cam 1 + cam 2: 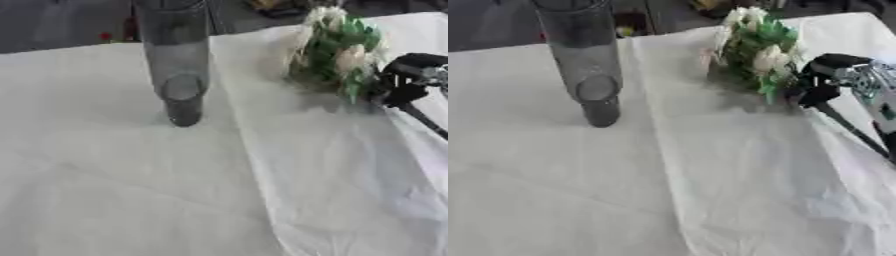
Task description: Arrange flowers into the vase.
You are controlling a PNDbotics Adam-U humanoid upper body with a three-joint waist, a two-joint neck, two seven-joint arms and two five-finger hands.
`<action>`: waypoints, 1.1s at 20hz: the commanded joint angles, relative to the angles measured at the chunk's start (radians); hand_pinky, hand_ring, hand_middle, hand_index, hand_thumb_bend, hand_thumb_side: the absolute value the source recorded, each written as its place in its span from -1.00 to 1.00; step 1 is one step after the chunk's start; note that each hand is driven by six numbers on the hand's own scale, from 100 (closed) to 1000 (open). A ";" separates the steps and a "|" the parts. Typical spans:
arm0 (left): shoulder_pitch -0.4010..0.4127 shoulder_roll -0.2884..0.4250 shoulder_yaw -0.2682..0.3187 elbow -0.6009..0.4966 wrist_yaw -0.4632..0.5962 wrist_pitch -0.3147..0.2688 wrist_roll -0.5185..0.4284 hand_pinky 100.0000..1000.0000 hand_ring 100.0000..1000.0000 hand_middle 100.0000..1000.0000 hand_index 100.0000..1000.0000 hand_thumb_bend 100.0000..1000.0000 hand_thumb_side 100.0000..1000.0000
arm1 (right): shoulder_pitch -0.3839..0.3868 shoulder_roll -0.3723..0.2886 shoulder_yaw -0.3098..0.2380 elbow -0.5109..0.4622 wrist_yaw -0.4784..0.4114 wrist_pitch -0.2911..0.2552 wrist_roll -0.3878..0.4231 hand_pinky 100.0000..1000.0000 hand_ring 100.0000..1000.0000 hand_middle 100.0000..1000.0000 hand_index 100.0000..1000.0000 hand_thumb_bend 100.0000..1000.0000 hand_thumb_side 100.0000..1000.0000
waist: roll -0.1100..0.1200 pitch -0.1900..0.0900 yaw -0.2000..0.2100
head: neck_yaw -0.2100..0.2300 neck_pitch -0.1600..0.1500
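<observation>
Now the right hand [833,80] has its fingers curled round the flowers [756,47], low over the desk [579,190] on the right. Well apart, the vase [586,60] stands empty. Nothing is in yet; the flowers must go there.

Right hand [826,80] in from the right edge, black, silver at the wrist, fingers curled. A thin dark rod slanting down below it. Left hand unseen.
</observation>
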 commanded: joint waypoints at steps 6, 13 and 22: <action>-0.017 0.008 0.004 -0.013 -0.006 -0.002 -0.007 0.47 0.29 0.40 0.69 -0.97 0.72 | -0.002 -0.023 -0.021 0.003 -0.040 0.015 0.002 -0.77 -0.41 -0.35 -0.34 -1.00 -0.54 | -0.006 -0.012 0.010 | -0.004 -0.018; -0.018 0.008 0.004 -0.013 -0.007 -0.001 -0.006 0.47 0.29 0.40 0.69 -0.96 0.72 | 0.001 -0.019 -0.036 -0.009 -0.067 0.048 -0.105 -1.00 -0.90 -0.89 -0.75 -1.00 -0.63 | -0.006 -0.013 0.008 | -0.005 -0.016; -0.015 0.011 0.006 -0.013 -0.002 0.004 -0.005 0.47 0.29 0.40 0.69 -0.96 0.72 | 0.003 -0.034 -0.032 -0.004 -0.250 0.051 -0.118 -1.00 -1.00 -1.00 -0.88 -1.00 -0.99 | -0.007 -0.025 0.000 | -0.002 -0.010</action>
